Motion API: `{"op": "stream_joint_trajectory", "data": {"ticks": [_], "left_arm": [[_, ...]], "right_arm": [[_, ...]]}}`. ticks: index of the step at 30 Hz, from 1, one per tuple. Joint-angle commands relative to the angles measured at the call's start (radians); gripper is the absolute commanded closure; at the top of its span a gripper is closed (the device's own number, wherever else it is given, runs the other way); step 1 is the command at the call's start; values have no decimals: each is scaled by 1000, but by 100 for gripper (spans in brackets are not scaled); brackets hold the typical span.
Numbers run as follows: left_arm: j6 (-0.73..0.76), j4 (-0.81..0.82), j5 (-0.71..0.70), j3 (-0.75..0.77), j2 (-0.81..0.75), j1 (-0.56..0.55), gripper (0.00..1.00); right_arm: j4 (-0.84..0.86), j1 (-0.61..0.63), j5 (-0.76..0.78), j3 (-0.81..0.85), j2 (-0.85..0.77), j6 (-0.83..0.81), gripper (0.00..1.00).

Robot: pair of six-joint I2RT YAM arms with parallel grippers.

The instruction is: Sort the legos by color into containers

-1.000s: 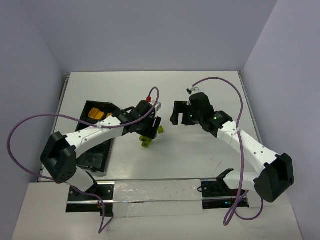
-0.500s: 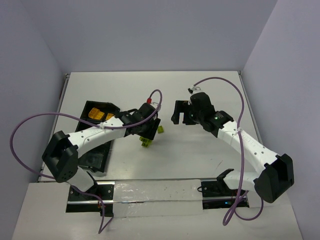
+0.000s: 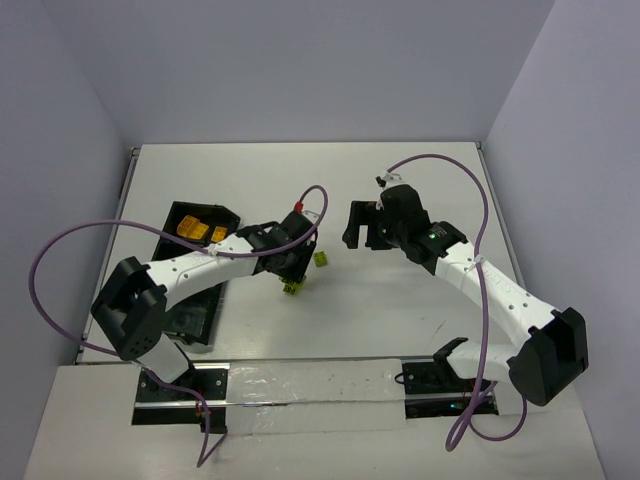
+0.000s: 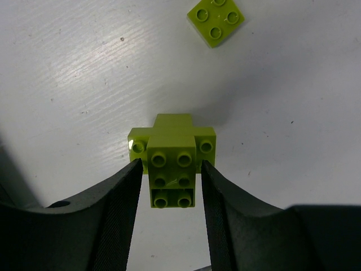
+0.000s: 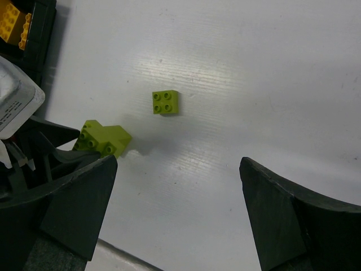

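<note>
A lime-green clump of legos (image 3: 291, 288) lies on the white table, also in the left wrist view (image 4: 172, 164) and the right wrist view (image 5: 101, 138). My left gripper (image 3: 292, 272) is open and low over it, its fingers (image 4: 121, 214) either side of the clump's near end with small gaps. A single lime-green brick (image 3: 320, 258) lies just right of it (image 4: 216, 21) (image 5: 166, 102). Orange-yellow bricks (image 3: 190, 228) sit in a far compartment of the black tray (image 3: 180, 310). My right gripper (image 3: 362, 228) is wide open and empty, above the table (image 5: 177, 169). No blue-purple brick shows.
The tray lies along the table's left side, its corner with orange bricks (image 5: 14, 25) at the top left of the right wrist view. The left arm's purple cable (image 3: 60, 250) loops over the tray. Grey walls close in the table.
</note>
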Motion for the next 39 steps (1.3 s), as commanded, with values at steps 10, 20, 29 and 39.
{"op": "stream_joint_trajectory", "data": {"ticks": [10, 20, 29, 39], "left_arm": [[-19, 22, -18, -5, 18, -5, 66], [-39, 33, 165, 47, -129, 122, 100], [-104, 112, 632, 39, -232, 367, 100], [-111, 101, 800, 63, -183, 399, 100]], "right_arm": [[-1, -7, 4, 22, -25, -3, 4], [40, -7, -77, 16, -70, -45, 4], [172, 24, -337, -51, -133, -238, 6], [412, 164, -273, -155, -166, -564, 14]]}}
